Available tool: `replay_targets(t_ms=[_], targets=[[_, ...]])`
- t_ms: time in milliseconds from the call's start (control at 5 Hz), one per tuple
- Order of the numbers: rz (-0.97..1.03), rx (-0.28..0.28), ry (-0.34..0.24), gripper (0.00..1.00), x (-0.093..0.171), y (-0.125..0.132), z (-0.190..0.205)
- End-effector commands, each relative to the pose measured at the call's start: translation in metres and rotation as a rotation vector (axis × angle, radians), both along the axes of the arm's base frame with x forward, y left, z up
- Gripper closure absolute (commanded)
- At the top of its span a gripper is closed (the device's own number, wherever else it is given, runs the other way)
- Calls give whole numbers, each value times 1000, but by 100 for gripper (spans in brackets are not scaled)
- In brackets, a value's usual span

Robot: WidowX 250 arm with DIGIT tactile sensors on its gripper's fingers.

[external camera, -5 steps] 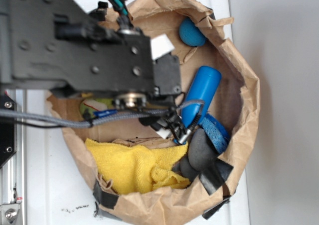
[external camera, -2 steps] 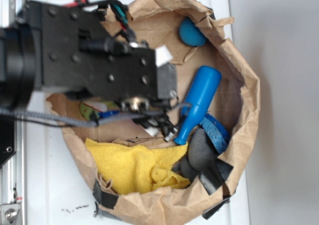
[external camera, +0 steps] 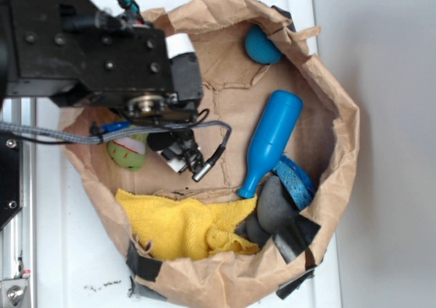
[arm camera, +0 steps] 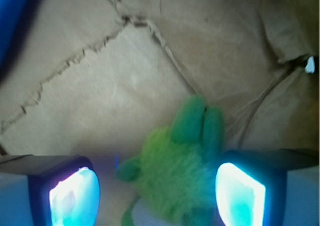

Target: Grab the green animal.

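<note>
1. No readable writing or labels.
2. Fingers (arm camera: 157, 193) spread open; green animal (arm camera: 177, 171) lies btwn them, nearer right pad, on paper bag (arm camera: 115, 86) floor.
3. Blue bottle (external camera: 270, 141), yellow towel (external camera: 180, 226) nearby, apart from fingers.

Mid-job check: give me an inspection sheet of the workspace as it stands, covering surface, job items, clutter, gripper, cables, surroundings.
Surface: crumpled brown paper bag spread open as a nest on a white tabletop.
Job's things: green animal lies on the paper between the fingers, nearer the right-hand pad in the wrist view; partly hidden under the arm in the exterior view.
Clutter: blue bottle lying down, blue ball, yellow towel, dark grey and black pieces.
Gripper: gripper open, straddling the toy, not closed on it.
Cables: grey braided cable crosses the arm above the toy.
Surroundings: metal rail at left; plain grey area at right.
</note>
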State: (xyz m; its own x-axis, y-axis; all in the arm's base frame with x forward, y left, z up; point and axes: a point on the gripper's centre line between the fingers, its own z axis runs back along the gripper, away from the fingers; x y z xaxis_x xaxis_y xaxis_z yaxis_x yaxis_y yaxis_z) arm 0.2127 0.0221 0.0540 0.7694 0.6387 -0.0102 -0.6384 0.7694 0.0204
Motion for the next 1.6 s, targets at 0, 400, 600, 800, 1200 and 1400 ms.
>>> replay_targets(t_ms=[0,400,600,800,1200,1400], targets=[[-15,-72,-73,0,-11,8,-15],[-39,-74,-93,0,-8,0,-25],[-19,-64,-112,100,-6,0,-25],[-25,-70,-127,100,-4,0,-22],[-13,-130,-196,100,15,-4,12],[8,-186,-266,100,34,-18,54]])
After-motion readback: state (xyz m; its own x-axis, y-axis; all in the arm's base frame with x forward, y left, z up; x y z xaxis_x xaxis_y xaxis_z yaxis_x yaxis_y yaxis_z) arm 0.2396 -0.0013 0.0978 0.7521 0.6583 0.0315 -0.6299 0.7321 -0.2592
